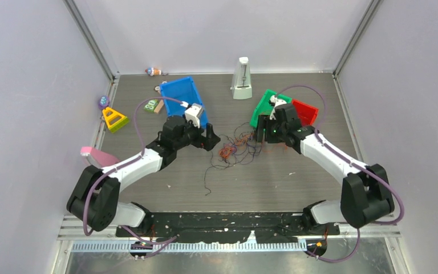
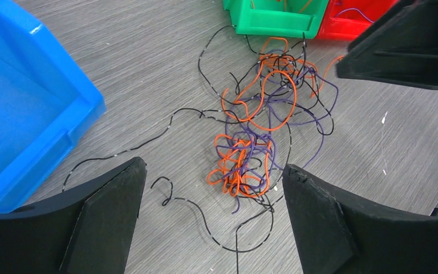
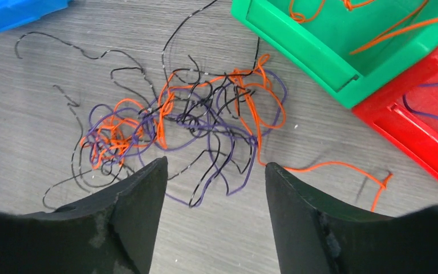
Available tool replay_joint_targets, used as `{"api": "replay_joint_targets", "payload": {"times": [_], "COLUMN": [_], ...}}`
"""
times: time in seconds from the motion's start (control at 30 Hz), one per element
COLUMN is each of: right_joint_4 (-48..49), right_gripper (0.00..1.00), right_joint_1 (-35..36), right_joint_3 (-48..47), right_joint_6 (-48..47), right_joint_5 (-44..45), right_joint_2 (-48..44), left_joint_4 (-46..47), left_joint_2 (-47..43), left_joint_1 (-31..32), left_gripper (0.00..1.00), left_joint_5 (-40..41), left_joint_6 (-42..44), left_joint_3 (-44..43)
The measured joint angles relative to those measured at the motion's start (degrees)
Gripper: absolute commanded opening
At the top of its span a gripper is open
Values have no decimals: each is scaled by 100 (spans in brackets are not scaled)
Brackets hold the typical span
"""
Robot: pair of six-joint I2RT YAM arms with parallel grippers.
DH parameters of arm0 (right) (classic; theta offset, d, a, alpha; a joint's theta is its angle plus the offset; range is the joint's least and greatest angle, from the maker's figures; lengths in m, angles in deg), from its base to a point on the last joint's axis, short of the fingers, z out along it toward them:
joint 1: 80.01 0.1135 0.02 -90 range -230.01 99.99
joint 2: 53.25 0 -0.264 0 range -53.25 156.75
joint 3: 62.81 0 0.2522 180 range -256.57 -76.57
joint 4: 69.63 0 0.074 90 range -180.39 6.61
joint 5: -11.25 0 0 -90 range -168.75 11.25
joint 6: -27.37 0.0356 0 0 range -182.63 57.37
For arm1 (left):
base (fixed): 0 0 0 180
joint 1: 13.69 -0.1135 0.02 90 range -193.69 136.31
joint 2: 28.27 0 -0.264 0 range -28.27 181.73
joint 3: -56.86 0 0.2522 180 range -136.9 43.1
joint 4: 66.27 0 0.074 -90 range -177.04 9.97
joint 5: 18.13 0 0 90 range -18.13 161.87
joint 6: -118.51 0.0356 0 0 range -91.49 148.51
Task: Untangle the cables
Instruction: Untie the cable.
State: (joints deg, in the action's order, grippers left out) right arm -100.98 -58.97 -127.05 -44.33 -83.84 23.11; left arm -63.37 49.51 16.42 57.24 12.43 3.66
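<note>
Plainly, bare grey counter (image 1: 274,188) stretches behind both grippers toward the arm bases, while ahead of them the room narrows. The blue bin (image 2: 28,114) sits just left of the left gripper (image 2: 214,170). The green bin (image 3: 308,54) and red bin (image 3: 416,134), touching side by side, crowd the right of the right gripper (image 3: 215,165). Both pairs of jaws stand spread, holding nothing.

The cables (image 2: 256,131) lie on the counter between the two grippers, just ahead of each pair of jaws. They are hair-thin strands, orange, purple and black, knotted into two loose clumps joined by crossing loops. The denser orange-and-purple clump lies nearest the left jaws. Single black strands trail out of the tangle toward the blue bin and back past the left jaws. One orange strand runs out ahead of the right jaws' right finger toward the red bin.

In the green bin lie orange strands (image 3: 399,36); in the red bin, a purple strand (image 3: 428,117).
</note>
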Motion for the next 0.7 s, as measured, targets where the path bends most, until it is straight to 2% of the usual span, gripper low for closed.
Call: {"api": "replay_joint_targets", "payload": {"times": [0.07, 0.1, 0.3, 0.47, 0.53, 0.7], "right_joint_4": [179, 234, 415, 553, 584, 848], "right_gripper": [65, 65, 61, 44, 38, 37], "right_joint_1": [17, 31, 199, 459, 651, 1534], "right_joint_3": [2, 2, 66, 332, 422, 719], "right_joint_6": [9, 11, 96, 240, 341, 787], "right_joint_5": [9, 20, 223, 339, 372, 341], "right_joint_2": [254, 358, 857, 857, 857, 754], "left_joint_4": [-74, -101, -280, -199, -118, 168], "left_joint_2": [68, 90, 31, -505, -643, -717], "left_joint_1": [7, 15, 9, -98, -146, -260], "left_gripper": [93, 98, 100, 100, 99, 100], "left_joint_5": [-48, -59, 323, 872, 1027, 1049], "left_joint_6": [0, 2, -26, -188, -286, -439], "left_joint_3": [-92, -120, -122, 284, 396, 601]}}
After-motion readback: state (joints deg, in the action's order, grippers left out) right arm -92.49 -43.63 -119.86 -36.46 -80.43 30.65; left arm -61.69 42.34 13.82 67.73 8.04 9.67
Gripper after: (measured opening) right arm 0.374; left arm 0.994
